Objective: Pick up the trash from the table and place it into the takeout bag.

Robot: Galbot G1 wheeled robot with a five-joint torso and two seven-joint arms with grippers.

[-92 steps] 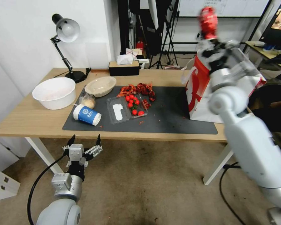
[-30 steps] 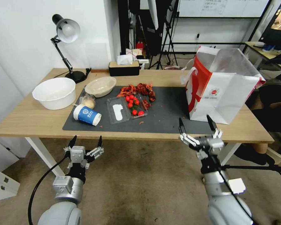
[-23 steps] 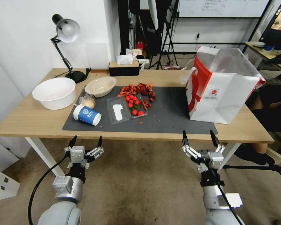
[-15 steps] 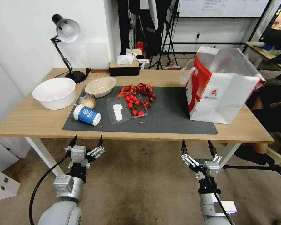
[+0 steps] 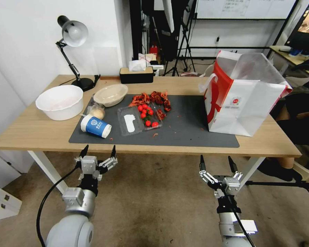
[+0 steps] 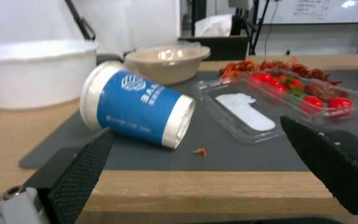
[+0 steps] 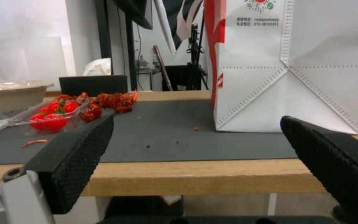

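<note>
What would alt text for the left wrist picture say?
A blue-and-white paper cup lies on its side on a dark mat, seen between the open fingers of the left hand. Behind it sit a white bowl, a beige bowl and a clear tray of tomatoes.

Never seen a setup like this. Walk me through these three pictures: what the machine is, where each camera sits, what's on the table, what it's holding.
It is a wheeled robot with two arms. The wide picture comes from its head; the other two from cameras on its wrists. The left gripper and right gripper hang open and empty in front of the table. On the grey mat lie a tipped blue-and-white paper cup, a beige shallow bowl, a clear tray of tomatoes and red scraps. The takeout bag stands at the right.
</note>
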